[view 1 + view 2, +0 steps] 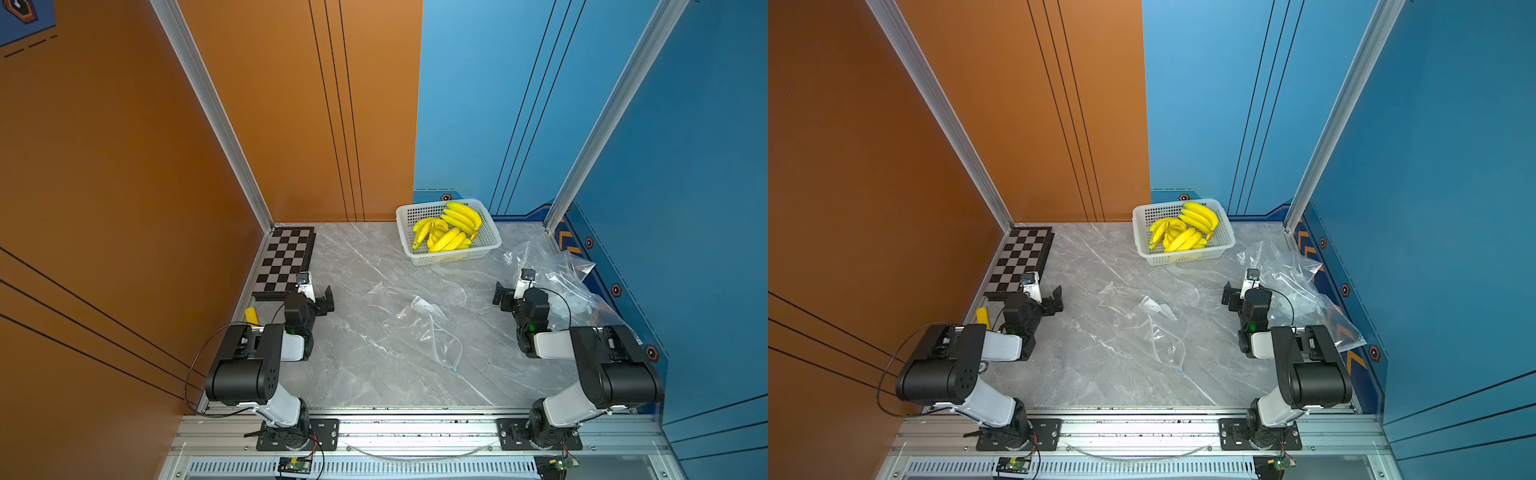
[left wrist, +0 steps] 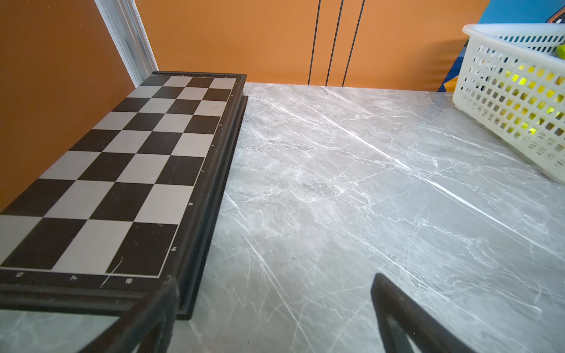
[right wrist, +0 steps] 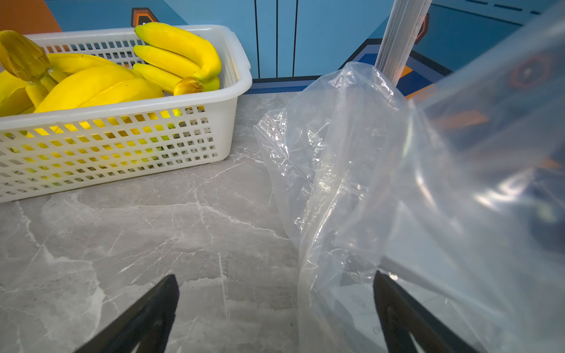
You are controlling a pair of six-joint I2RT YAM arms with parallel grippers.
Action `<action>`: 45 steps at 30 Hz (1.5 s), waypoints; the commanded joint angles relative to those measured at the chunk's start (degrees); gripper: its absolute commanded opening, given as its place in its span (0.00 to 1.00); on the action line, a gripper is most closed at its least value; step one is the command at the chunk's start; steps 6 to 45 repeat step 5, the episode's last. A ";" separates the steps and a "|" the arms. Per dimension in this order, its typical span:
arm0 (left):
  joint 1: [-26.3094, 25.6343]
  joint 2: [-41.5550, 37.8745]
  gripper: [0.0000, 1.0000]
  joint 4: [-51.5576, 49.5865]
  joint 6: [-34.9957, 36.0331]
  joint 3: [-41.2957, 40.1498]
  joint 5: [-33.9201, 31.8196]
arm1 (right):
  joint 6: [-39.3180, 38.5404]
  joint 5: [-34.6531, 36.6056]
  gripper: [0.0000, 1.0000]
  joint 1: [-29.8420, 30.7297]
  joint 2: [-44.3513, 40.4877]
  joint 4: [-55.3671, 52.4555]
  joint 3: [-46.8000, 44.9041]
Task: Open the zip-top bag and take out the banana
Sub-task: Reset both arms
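The only legible writing is on the chessboard (image 2: 122,171): the letters g and h run along one black border and the numerals 7 and 8 along another, in small pale print. It is a flat, black-framed board of matte grey and black squares, lying well to the left of the basket (image 1: 455,257) against the orange wall.

The basket is white plastic lattice with a rolled rim, and it holds several bunches of glossy yellow bananas (image 1: 453,226). The zip-top bag (image 1: 428,320) lies flat and crumpled on the grey veined table (image 1: 365,374), in front of the basket towards the arms, with a small blue tab at its corner farthest from the basket. It appears empty, though clear film over veined stone is hard to read.

A loose heap of clear bags (image 3: 367,183) slumps to the right of the basket by the blue wall.

The left gripper (image 2: 275,284) has its fingers spread wide over bare stone, holding nothing. The right gripper (image 3: 275,276) is likewise spread, one finger at the heap's edge. Between basket and arms, open marble surrounds the bag.
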 commanded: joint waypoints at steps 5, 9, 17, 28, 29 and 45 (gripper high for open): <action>0.10 -0.63 0.98 -0.68 0.57 0.44 -0.85 | 0.33 1.32 1.00 0.41 -0.37 -1.20 -0.02; 0.10 -0.63 0.98 -0.68 0.57 0.44 -0.85 | 0.33 1.32 1.00 0.41 -0.37 -1.20 -0.02; 0.10 -0.63 0.98 -0.68 0.57 0.44 -0.85 | 0.33 1.32 1.00 0.41 -0.37 -1.20 -0.02; 0.10 -0.63 0.98 -0.68 0.57 0.44 -0.85 | 0.33 1.32 1.00 0.41 -0.37 -1.20 -0.02; 0.10 -0.63 0.98 -0.68 0.57 0.44 -0.85 | 0.33 1.32 1.00 0.41 -0.37 -1.20 -0.02; 0.10 -0.63 0.98 -0.68 0.57 0.44 -0.85 | 0.33 1.32 1.00 0.41 -0.37 -1.20 -0.02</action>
